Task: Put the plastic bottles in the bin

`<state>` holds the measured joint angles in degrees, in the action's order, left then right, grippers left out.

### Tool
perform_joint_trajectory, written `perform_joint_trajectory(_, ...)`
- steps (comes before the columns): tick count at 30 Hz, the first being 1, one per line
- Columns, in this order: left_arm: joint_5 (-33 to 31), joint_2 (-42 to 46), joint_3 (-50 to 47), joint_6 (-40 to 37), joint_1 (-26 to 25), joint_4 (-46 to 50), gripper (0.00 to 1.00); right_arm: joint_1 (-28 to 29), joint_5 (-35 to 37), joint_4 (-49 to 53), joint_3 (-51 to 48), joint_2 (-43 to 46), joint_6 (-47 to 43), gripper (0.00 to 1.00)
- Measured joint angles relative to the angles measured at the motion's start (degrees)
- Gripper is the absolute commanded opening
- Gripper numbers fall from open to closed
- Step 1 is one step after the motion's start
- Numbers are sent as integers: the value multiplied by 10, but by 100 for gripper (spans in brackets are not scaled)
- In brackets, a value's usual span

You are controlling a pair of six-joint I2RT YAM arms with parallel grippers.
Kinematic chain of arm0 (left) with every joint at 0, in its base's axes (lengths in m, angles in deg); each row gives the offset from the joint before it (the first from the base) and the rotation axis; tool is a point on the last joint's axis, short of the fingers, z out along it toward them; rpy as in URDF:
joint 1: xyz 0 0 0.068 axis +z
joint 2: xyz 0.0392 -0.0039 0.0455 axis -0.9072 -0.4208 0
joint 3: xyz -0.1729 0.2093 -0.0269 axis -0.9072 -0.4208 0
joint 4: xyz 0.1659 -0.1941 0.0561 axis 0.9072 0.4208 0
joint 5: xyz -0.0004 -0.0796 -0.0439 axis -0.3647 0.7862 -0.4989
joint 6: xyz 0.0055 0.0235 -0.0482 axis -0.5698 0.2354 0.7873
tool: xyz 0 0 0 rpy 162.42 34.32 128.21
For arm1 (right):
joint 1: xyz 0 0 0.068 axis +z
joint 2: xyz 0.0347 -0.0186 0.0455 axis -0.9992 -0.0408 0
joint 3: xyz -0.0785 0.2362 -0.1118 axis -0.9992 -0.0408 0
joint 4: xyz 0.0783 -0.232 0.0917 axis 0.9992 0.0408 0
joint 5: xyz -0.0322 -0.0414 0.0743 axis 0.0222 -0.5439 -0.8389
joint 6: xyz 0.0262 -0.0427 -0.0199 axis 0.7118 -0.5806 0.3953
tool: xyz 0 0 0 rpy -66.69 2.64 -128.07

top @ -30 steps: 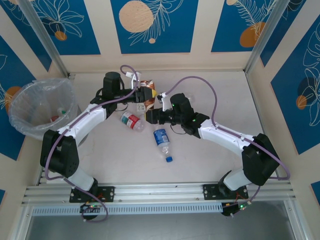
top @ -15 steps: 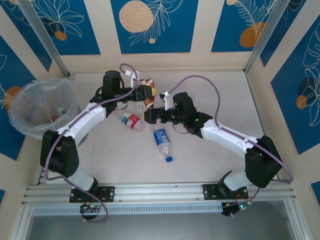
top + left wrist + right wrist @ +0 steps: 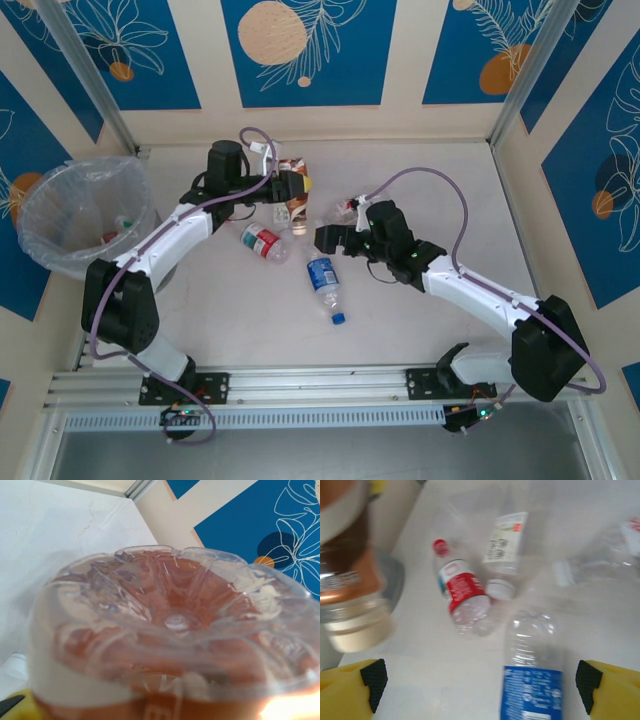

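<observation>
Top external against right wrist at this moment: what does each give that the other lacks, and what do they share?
Top external: the bin at far left with items inside, and the left hand closed on the brown-label bottle. Right wrist: a white-label bottle lying next to the red-label bottle, and a clear bottle with a white cap further right. Both: the brown-label bottle, the red-label bottle, the blue-label bottle and the open right hand.
</observation>
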<state>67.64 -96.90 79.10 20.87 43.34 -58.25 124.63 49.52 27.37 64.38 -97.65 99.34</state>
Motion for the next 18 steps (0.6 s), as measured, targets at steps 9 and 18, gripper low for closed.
perform_joint_trajectory(9, -34, 0, 34, -30, 0, 70, 43, -2, 66, 46, -14, 0, 50, 100)
perform_joint_trajectory(18, -67, 6, 79, -61, 20, 142, 44, -2, 73, 50, -17, 0, 51, 100)
